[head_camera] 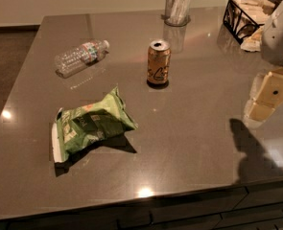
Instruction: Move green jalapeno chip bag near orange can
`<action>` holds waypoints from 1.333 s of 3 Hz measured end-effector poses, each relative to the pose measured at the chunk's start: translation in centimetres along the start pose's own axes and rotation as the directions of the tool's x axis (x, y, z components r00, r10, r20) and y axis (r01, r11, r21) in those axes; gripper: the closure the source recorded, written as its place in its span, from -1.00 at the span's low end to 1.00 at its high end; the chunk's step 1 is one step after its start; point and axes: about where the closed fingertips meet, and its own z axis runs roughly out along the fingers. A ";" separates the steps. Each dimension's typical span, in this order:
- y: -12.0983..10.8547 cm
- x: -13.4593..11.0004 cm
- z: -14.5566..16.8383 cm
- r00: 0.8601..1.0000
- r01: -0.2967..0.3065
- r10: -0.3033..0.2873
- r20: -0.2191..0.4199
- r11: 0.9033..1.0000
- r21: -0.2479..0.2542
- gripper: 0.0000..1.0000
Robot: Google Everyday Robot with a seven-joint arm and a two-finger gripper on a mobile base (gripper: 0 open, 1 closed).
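The green jalapeno chip bag (pixel 90 125) lies crumpled on the dark countertop at the front left, its white crimped end toward the left. The orange can (pixel 158 63) stands upright near the middle of the counter, behind and to the right of the bag, a clear gap between them. My gripper (pixel 266 99) hangs over the right side of the counter, well to the right of both, with its cream fingers (pixel 275 90) apart and nothing between them. It casts a shadow on the counter at the front right.
A clear plastic water bottle (pixel 81 57) lies on its side at the back left. A glass cup holder (pixel 177 7) stands at the back centre. A black wire basket (pixel 244 14) with napkins is at the back right. The counter's front edge (pixel 146 198) runs along the bottom.
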 end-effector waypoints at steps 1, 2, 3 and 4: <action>0.0 -0.1 -0.1 1.000 0.001 -0.001 0.002 1.000 0.005 -1.00; 0.2 -1.4 0.6 1.000 -0.001 0.001 0.018 1.000 0.004 -1.00; 0.5 -3.2 2.0 0.999 -0.018 0.018 0.042 1.000 -0.016 -1.00; 1.2 -6.0 3.6 0.996 -0.022 0.028 0.090 0.998 -0.063 -1.00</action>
